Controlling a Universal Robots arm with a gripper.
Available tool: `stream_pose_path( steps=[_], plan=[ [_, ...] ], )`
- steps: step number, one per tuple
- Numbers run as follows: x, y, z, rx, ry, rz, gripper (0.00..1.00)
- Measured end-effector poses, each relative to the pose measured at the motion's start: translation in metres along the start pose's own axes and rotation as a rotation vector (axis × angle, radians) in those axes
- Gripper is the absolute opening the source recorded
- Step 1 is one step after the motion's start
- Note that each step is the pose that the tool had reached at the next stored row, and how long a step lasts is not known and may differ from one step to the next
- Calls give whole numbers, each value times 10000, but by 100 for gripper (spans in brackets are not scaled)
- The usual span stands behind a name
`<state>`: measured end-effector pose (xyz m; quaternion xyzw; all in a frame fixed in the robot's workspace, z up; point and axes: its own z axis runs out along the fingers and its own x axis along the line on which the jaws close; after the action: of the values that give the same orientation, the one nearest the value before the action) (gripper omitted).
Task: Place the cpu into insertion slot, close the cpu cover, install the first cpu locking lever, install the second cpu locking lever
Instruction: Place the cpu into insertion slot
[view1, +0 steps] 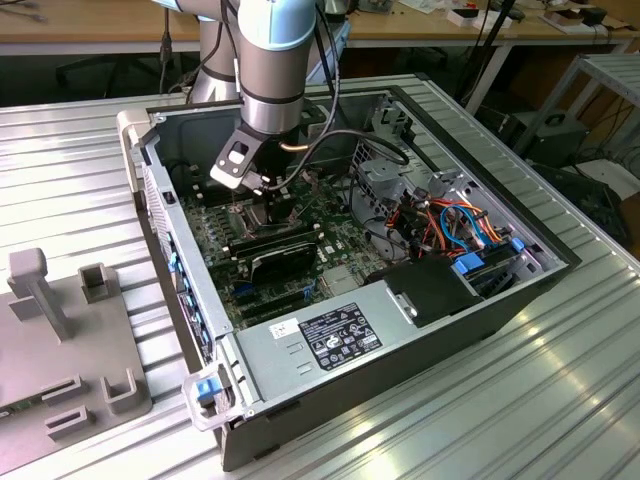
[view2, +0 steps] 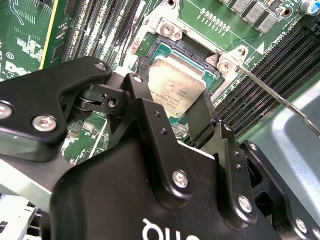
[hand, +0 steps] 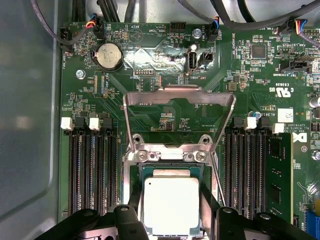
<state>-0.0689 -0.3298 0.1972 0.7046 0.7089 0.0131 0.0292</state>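
Note:
In both wrist views the cpu (hand: 171, 202) (view2: 177, 87), a silver-topped square chip with a green rim, lies in or just over the insertion slot (hand: 170, 169) (view2: 192, 47). My gripper (hand: 171, 212) (view2: 172, 97) is part open around it, one black finger beside each of two opposite edges. The cpu cover (hand: 179, 95), a thin metal frame, stands swung open beyond the socket. A thin wire locking lever (view2: 275, 95) (hand: 218, 175) runs free beside the socket. In the exterior view the gripper (view1: 262, 200) reaches down onto the motherboard inside the open computer case (view1: 400, 350).
Long black memory slots (hand: 92, 170) (hand: 247, 170) flank the socket, and a green memory module (hand: 279, 175) sits in one. A black finned block (view1: 280, 255), cable bundles (view1: 450, 225) and a power supply (view1: 330, 340) fill the case. A grey fixture plate (view1: 60, 350) lies outside it.

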Motion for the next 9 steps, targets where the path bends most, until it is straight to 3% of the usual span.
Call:
stream_pose_path(
  steps=[3, 4, 9],
  plan=[
    [2, 4, 4, -10, 10, -3, 55],
    [2, 3, 3, -5, 7, -2, 61],
    [0, 3, 0, -1, 1, 1, 61]
  ],
)
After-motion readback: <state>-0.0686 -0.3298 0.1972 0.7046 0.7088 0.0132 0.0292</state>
